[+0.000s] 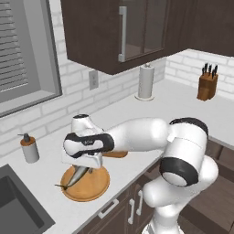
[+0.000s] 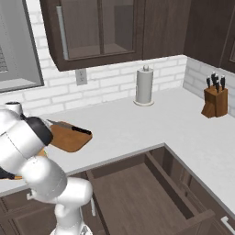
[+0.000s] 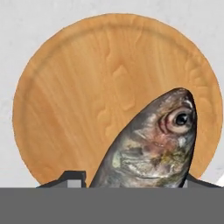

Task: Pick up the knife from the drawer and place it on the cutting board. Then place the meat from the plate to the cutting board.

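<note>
The gripper is closed on the fish, which hangs tilted over the round plate on the worktop. The knife lies on the cutting board, and the drawer stands open.

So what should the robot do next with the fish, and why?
Probably lift the fish a bit higher, then carry it to the cutting board. The gripper seems closed around the fish, its head hanging over the plate and its tail near the rim. The knife already lies on the board, so only the fish is left.
</note>
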Available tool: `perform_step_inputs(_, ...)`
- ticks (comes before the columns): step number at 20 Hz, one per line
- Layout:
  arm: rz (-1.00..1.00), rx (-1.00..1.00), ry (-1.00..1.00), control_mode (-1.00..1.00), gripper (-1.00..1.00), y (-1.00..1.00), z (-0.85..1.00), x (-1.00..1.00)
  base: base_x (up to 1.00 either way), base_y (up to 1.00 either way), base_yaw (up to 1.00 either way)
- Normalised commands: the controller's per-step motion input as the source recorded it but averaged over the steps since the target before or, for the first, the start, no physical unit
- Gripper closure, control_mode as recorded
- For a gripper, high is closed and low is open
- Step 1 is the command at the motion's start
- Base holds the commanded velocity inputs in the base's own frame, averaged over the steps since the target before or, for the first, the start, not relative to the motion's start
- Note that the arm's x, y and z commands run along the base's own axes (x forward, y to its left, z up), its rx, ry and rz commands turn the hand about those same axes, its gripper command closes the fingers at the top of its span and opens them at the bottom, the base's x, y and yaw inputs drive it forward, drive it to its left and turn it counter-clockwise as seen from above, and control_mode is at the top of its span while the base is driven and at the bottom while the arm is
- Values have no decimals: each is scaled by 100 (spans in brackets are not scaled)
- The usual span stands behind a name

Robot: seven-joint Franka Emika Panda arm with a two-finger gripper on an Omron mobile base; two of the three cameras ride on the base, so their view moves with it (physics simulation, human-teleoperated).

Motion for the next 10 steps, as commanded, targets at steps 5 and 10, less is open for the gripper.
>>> perform_step_inputs(5,16,-1,-16,-100,100,-5,62,-24,0,0,0)
perform_step_inputs(10,22,-7,-13,-100,100,-12,32,-18,0,0,0)
